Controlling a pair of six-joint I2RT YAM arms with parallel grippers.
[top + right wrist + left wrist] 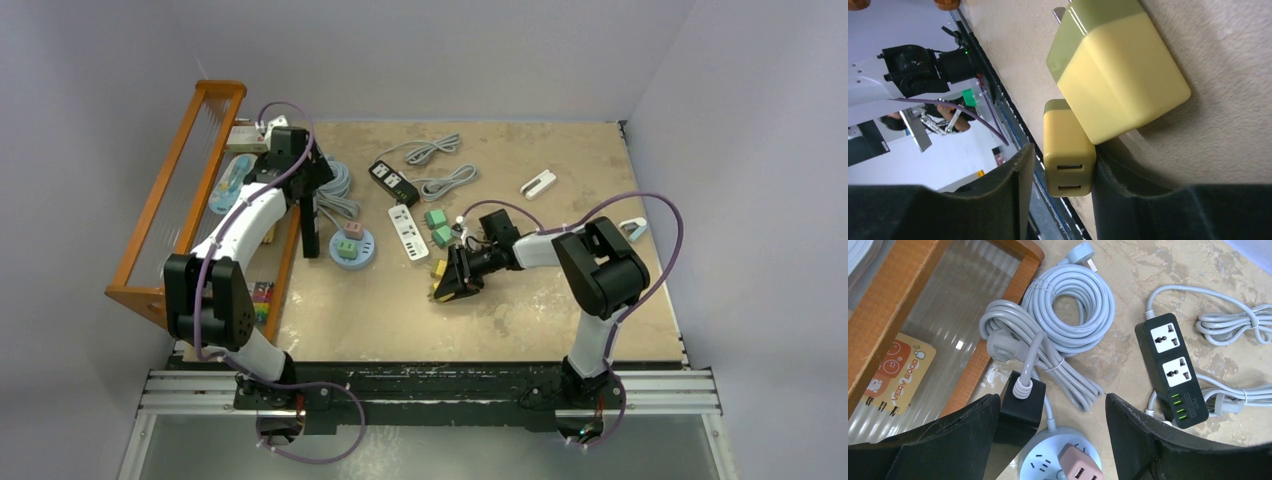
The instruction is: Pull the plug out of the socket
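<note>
The tan surface (pixel 520 310) takes up most of the top view, with an orange wooden rack (pixel 220 88) standing along its left edge. The left arm reaches up beside that rack. The right arm is folded in toward the middle.

The biggest loose thing is a coiled grey cable (pixel 1068 305) near the rack's corner. Right of it is a black power strip (pixel 1173 370) with two sockets and a row of green USB ports. A white power strip (pixel 407 232) lies mid-surface with two green adapters (pixel 437 226) just beside it.

The left pincer (pixel 1052 405) hangs with its jaws wide apart and grips nothing. Below it are a black plug block (pixel 1020 405) and a round light blue socket (pixel 1043 462) with a pink adapter (pixel 1079 467) sitting on it.

The task bits are at the right arm, on the surface in front of the white strip. A yellow block (pixel 1118 75) (olive on its far end, with a metal prong poking out) lies on the surface. A second yellow block of the same size stands a little apart from it. The right pincer (pixel 1063 150) straddles that second block with its jaws spread. One finger is right up against the block and the other has a visible gap, so it isn't clamped.
</note>
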